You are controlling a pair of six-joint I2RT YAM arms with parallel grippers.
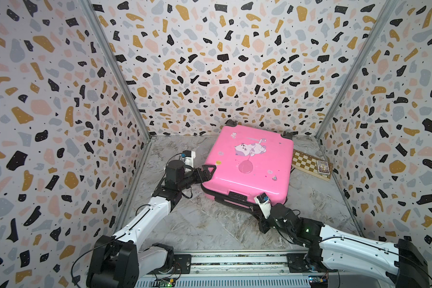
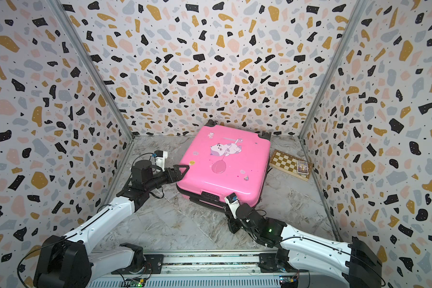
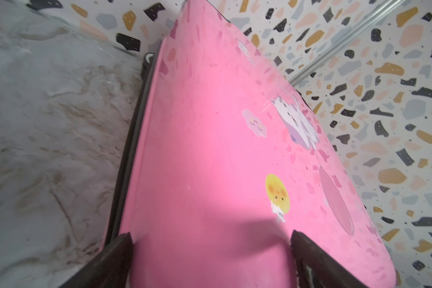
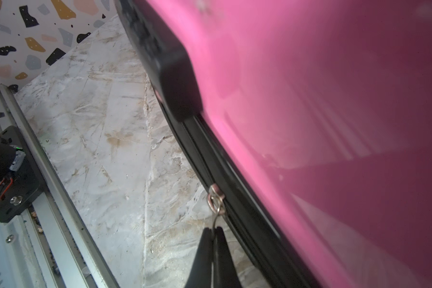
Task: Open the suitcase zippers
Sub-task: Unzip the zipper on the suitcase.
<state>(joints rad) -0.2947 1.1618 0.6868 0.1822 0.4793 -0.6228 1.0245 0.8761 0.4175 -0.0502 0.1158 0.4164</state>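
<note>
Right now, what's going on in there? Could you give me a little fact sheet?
suitcase: pink suitcase, lying flat on the marble table, lid down
left gripper: left gripper open, over the lid's edge nearest its own arm
right gripper: right gripper shut on a zipper pull at the front seam
beside the case: chessboard with a small card box on it

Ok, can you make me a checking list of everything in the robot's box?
Surface: marble-look table, brown stains.
Job's things: pink suitcase lies flat, lid down; black zipper runs round its seam; metal pull on the near side.
Clutter: chessboard beside the suitcase, small box on it.
Grippers: left gripper open over the suitcase's corner; right gripper shut on the pull.
Cables: black cables along both arms.
Surroundings: speckled walls on three sides; rail in front.
</note>
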